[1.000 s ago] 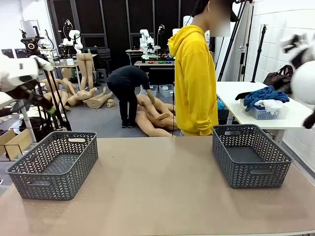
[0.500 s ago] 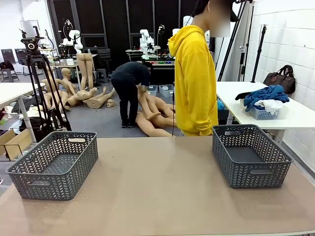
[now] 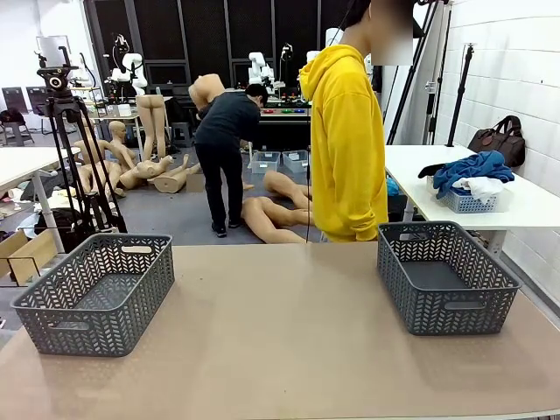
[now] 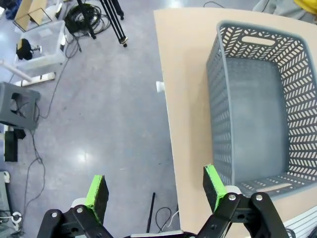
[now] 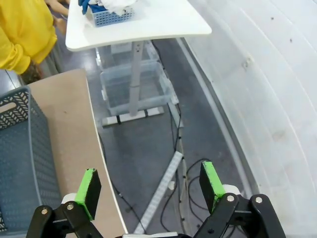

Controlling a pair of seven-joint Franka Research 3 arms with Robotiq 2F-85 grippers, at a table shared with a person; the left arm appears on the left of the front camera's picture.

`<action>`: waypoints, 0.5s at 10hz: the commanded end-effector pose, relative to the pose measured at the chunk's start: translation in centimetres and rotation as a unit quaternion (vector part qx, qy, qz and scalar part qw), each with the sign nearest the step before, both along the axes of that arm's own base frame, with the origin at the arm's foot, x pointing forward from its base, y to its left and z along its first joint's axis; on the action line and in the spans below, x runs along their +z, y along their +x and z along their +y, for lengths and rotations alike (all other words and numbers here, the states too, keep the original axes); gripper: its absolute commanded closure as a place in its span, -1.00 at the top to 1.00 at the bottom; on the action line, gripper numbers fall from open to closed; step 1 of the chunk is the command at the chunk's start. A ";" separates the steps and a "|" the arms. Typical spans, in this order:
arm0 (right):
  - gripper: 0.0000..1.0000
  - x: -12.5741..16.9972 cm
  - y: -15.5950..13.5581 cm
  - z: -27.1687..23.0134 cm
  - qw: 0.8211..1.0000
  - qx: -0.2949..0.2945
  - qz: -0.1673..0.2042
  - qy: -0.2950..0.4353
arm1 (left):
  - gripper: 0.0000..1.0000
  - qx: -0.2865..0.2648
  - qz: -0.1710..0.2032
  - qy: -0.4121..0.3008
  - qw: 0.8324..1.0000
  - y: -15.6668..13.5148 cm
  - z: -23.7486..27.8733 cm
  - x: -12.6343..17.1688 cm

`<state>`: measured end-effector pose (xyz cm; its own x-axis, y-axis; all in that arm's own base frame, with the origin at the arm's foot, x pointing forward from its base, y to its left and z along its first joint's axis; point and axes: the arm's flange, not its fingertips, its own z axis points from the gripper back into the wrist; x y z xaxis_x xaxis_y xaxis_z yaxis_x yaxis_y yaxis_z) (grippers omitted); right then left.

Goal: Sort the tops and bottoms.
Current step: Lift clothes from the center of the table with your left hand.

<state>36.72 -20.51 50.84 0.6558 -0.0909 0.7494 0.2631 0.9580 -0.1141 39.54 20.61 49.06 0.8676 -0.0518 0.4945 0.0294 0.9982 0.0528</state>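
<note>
The left end effector (image 4: 154, 179) stood wide open and empty at the bottom of its frame, over the floor (image 4: 99, 114) and the tan surface's (image 4: 185, 99) edge, with a grey basket (image 4: 257, 99) at right. The right end effector (image 5: 149, 179), equally wide and empty, hovered low in its frame; the tops (image 5: 116, 4) lay well apart from it at the upper left, in a blue crate (image 5: 111, 17) on a white side surface (image 5: 153, 20). Seen from the front, the black bottoms (image 3: 430, 170) touched that pile at mid-right.

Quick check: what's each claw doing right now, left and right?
Left claw: open, holding nothing.
Right claw: open, holding nothing.
</note>
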 end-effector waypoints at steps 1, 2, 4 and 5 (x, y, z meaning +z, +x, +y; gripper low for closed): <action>1.00 0.1 -0.2 -0.1 1.000 0.002 0.004 -0.004 | 1.00 -0.003 -0.003 0.016 1.000 0.2 0.3 0.9; 1.00 0.1 -0.2 -0.1 1.000 0.002 0.004 -0.004 | 1.00 -0.003 -0.003 0.016 1.000 0.2 0.3 0.9; 1.00 0.1 -0.2 -0.1 1.000 0.002 0.004 -0.004 | 1.00 -0.003 -0.003 0.016 1.000 0.2 0.3 0.9; 1.00 0.1 -0.2 -0.1 1.000 0.002 0.004 -0.004 | 1.00 -0.003 -0.003 0.016 1.000 0.2 0.3 0.9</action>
<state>36.64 -20.51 50.97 0.6542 -0.0895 0.7510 0.2632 0.9578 -0.1151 39.87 20.48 50.05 0.8604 -0.0636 0.5057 0.0327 0.9970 0.0697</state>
